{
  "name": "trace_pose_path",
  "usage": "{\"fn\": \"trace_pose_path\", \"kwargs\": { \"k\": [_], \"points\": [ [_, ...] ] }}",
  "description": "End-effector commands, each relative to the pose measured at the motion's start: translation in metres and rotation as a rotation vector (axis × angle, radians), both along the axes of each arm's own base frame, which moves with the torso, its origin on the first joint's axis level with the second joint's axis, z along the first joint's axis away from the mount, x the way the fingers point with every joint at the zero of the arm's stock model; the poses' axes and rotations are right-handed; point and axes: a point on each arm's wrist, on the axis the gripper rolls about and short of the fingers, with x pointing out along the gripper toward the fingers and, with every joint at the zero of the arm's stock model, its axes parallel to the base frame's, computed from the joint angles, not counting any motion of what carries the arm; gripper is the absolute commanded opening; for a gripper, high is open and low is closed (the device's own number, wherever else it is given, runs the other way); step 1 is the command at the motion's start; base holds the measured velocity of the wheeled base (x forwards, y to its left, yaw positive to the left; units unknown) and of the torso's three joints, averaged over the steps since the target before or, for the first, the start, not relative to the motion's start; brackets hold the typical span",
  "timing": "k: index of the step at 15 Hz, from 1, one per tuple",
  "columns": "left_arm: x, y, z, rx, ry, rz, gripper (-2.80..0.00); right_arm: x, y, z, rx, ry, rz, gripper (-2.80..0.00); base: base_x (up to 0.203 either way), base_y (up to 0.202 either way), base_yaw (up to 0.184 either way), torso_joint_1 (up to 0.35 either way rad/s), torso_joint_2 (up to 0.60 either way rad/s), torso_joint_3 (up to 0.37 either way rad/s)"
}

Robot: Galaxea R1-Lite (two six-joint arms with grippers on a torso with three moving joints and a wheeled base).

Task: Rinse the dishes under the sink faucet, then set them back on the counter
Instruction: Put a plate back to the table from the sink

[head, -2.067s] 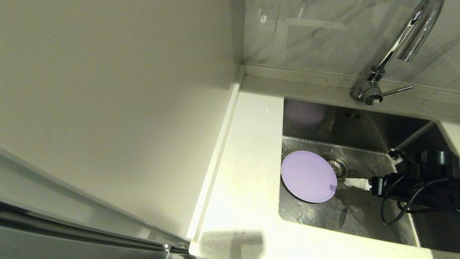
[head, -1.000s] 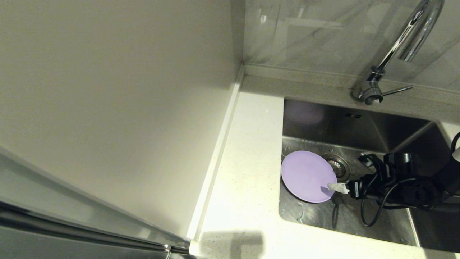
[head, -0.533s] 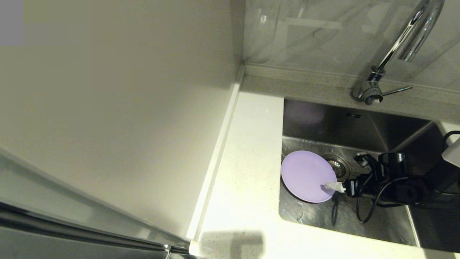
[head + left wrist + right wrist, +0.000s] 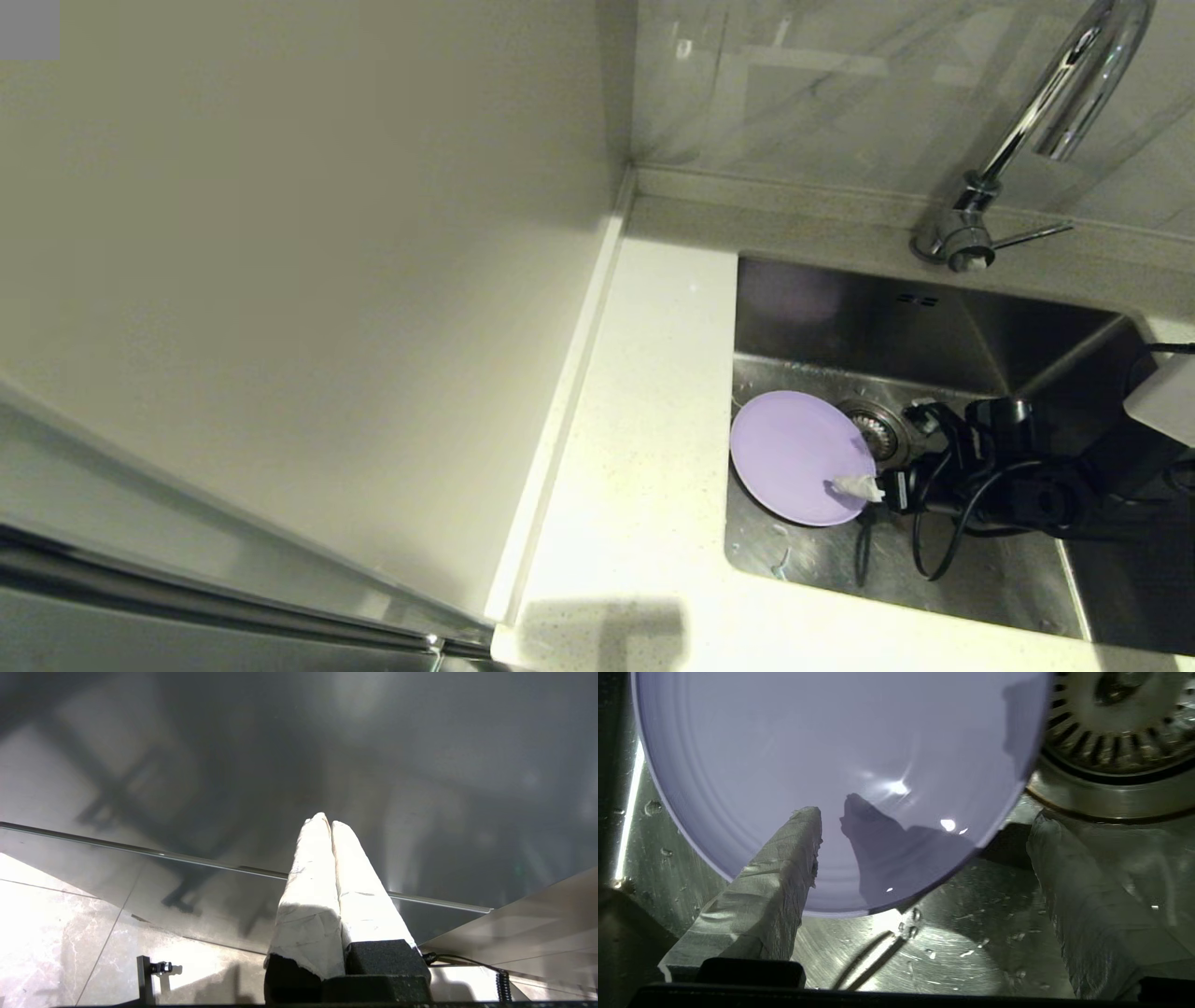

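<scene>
Inside sink (image 4: 934, 317), lilac plate (image 4: 794, 453) at drain's nine o'clock; right gripper (image 4: 887, 457) fingers wide, straddling rim. Step: pickup. Next: close, lift toward faucet (image 4: 1046, 121).

Setting: domestic kitchen, sink corner. Evidence: square stainless steel sink (image 4: 934, 322) with round drain strainer (image 4: 878, 431), sunk into a white speckled counter (image 4: 644, 420); chrome gooseneck faucet (image 4: 1027, 140) with thin lever; grey marble-look backsplash (image 4: 822, 93). Lilac plate (image 4: 794, 453) lies in the wet basin.
</scene>
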Motion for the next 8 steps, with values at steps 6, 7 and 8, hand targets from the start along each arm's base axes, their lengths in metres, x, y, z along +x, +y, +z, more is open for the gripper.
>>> {"fn": "trace_pose_path", "kwargs": {
  "k": [6, 7, 8],
  "points": [
    [0.0001, 0.0, -0.0004, 0.0, 0.001, 0.0, -2.8, 0.0013, 0.0059, -0.0097, -0.005, 0.015, 0.026, 0.0, 0.0, 0.0, 0.0, 0.0, 0.0, 0.0],
    [0.0002, 0.0, -0.0007, 0.0, 0.002, 0.0, -2.8, 0.0012, 0.0057, -0.0106, -0.013, 0.013, 0.033, 0.0, 0.0, 0.0, 0.0, 0.0, 0.0, 0.0],
    [0.0002, 0.0, -0.0005, 0.0, 0.002, 0.0, -2.8, 0.0013, 0.0063, -0.011, -0.015, 0.013, 0.036, 0.0, 0.0, 0.0, 0.0, 0.0, 0.0, 0.0]
  ]
}}
